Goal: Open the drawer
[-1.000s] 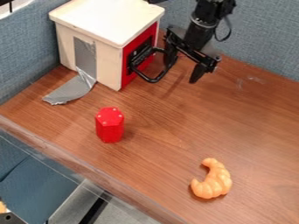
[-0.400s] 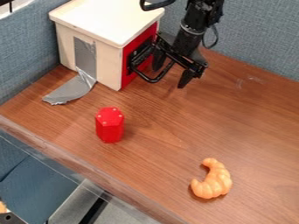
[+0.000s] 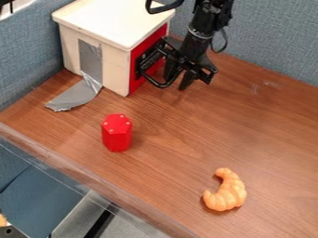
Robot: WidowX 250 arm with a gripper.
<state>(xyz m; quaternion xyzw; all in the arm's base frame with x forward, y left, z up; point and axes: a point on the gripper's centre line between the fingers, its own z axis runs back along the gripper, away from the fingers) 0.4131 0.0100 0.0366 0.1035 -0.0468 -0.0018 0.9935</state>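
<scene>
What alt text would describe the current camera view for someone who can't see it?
The open claw of a black robot arm is at the black handle on the red front of a whitish box. Nearer the viewer, a red six-sided block and an orange toy croissant sit on a wooden table.

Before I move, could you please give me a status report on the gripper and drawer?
Gripper at black handle, fingers apart. Drawer looks shut. Red block, croissant clear of handle.
</scene>
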